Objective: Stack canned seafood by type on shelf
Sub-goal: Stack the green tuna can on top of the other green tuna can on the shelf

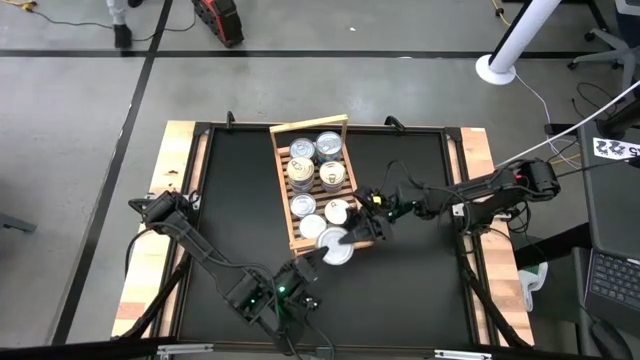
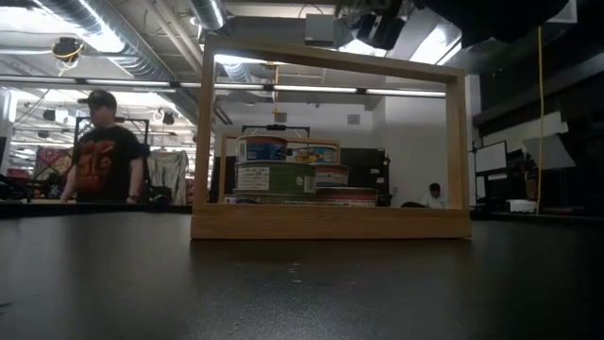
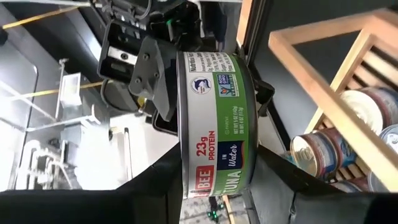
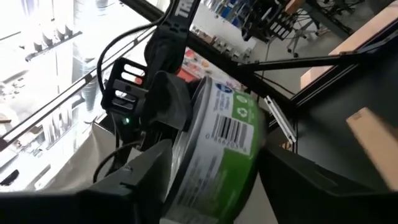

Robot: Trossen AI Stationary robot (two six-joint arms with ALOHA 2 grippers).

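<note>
A round flat tuna tin (image 1: 338,252) with a green and white label is held in the air over the middle of the near end of the slatted wooden shelf (image 1: 283,180). My left gripper (image 1: 324,260) reaches it from the near side and my right gripper (image 1: 356,236) from the right; both are shut on this one tin. Several silver-lidded tins (image 1: 318,165) rest on the shelf slats, some stacked (image 2: 274,175). In the low view the shelf (image 2: 330,224) stands on the table seen end-on, and the held tin is hidden there. My left gripper pinches the tin (image 3: 214,118) across its two flat faces at the rim nearest it (image 3: 214,186), one finger (image 3: 165,186) on each face. It comes roughly level from the table's near side. The tin is lifted clear and about level. My right gripper pinches the same tin (image 4: 217,155) across its flat faces at the opposite rim, one finger (image 4: 143,180) on the lid side and the other (image 4: 305,180) on the bottom side. It comes slanting from the table's right. The label wall with the barcode (image 4: 233,134) shows between the fingers.
The black table top (image 1: 240,200) has wooden planks along its left and right edges (image 1: 165,170). The left arm's elbow (image 1: 270,300) lies by the near edge. A person (image 2: 104,151) stands in the room beyond the table.
</note>
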